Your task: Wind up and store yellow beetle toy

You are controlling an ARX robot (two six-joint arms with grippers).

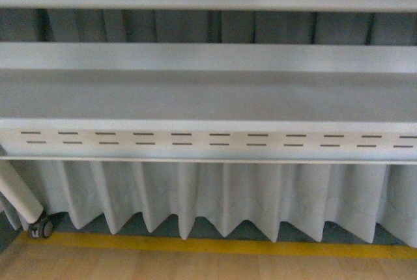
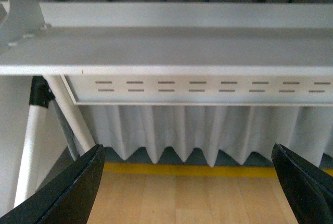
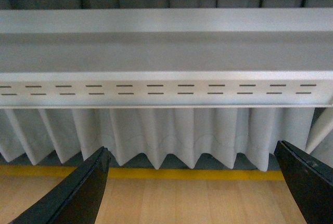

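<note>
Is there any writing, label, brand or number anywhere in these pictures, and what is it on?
None: no text can be read in any view.
The white slotted rail carries only rows of short dark slots, not letters.
The pleated white curtain, the yellow floor stripe, the left pincer fingers and the right pincer fingers bear no print.

A pale grey worktop (image 1: 208, 94) ran across the middle of the front frame, its front lip (image 1: 208, 140) pierced by two rows of short slots. Along the bottom edge lay a wooden floor (image 1: 195, 267) crossed by a yellow stripe (image 1: 215, 246).
</note>
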